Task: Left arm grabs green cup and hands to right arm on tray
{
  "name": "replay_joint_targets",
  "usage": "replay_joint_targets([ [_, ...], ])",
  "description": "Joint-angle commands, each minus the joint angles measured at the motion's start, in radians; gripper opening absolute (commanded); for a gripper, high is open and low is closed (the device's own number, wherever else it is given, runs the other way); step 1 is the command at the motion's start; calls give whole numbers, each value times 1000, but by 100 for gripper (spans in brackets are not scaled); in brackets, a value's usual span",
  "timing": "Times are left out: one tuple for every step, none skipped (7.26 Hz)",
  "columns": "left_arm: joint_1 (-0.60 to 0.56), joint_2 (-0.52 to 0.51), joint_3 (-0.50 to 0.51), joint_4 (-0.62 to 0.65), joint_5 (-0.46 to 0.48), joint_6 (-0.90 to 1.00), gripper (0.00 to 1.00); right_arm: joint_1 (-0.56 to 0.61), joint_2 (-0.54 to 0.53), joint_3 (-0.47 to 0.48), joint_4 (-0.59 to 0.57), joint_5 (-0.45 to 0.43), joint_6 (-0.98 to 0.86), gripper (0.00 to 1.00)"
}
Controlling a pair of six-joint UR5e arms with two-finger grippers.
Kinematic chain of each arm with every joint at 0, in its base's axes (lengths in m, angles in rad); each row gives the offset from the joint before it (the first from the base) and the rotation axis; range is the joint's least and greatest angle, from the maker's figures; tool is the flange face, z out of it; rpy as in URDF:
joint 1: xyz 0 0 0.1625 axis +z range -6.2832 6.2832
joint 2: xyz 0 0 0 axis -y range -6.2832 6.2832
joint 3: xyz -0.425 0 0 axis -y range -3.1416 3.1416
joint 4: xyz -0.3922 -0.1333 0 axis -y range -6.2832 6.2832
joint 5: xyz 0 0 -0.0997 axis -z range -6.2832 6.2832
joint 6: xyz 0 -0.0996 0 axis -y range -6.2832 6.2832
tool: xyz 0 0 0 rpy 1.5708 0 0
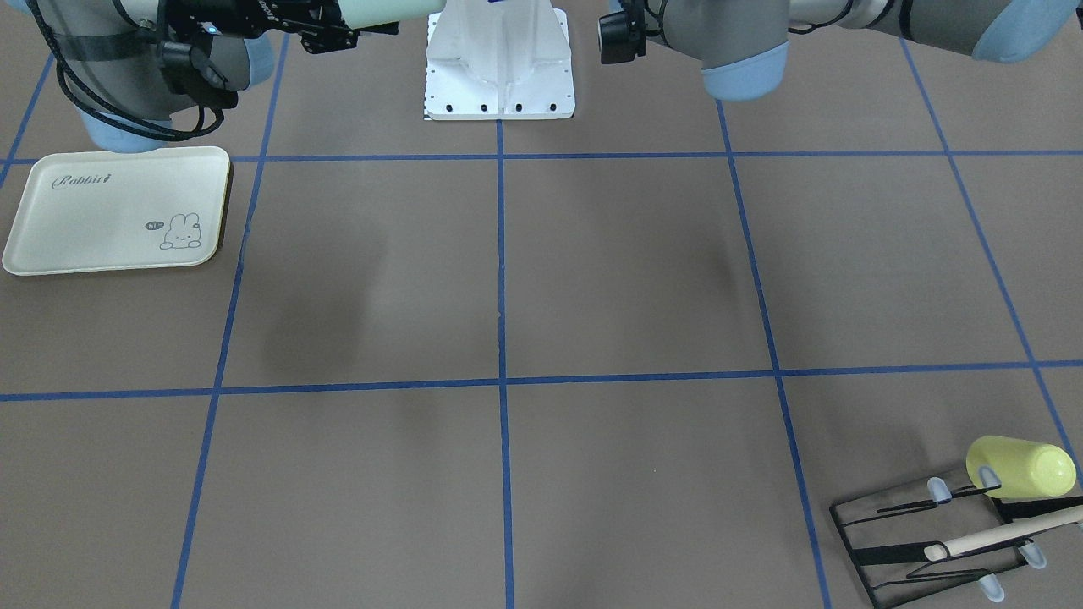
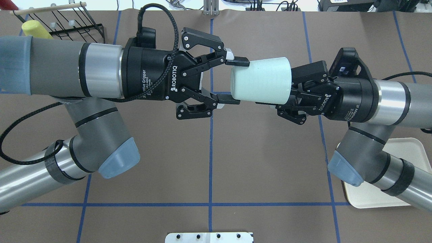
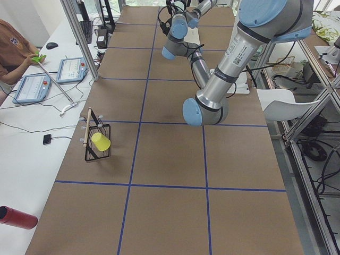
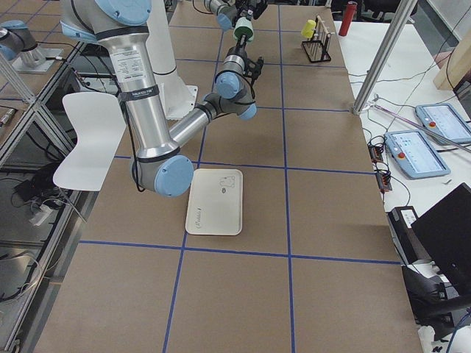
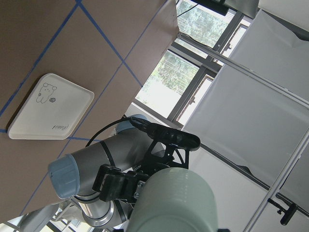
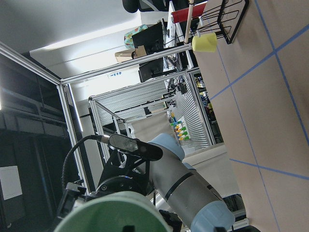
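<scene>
Left gripper [image 2: 233,80] jaws held base of green cup [image 2: 260,81]; right gripper [image 2: 293,89] jaws were closing on its rim, above tabletop [image 2: 263,162]

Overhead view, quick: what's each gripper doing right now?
Left gripper: closed, holding the base of the green cup.
Right gripper: closing on the green cup at its rim end.

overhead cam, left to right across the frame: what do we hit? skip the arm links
yellow-green cup → left gripper → green cup → right gripper → tray. Wire rack left out: it spans the yellow-green cup's place.
</scene>
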Motion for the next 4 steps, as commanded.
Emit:
replay_joint_targets([
  [1,-3,5,2,2,4,86,0,-2,3,2,1,-2,0],
  [1,-6,6,5,2,6,100,0,-5,3,3,1,-2,0],
  [-1,-6,2,8,2,7,100,0,-9,4,3,3,-2,0],
  [-2,-3,-1,14,0,13,100,1,-15,9,2,3,-2,0],
])
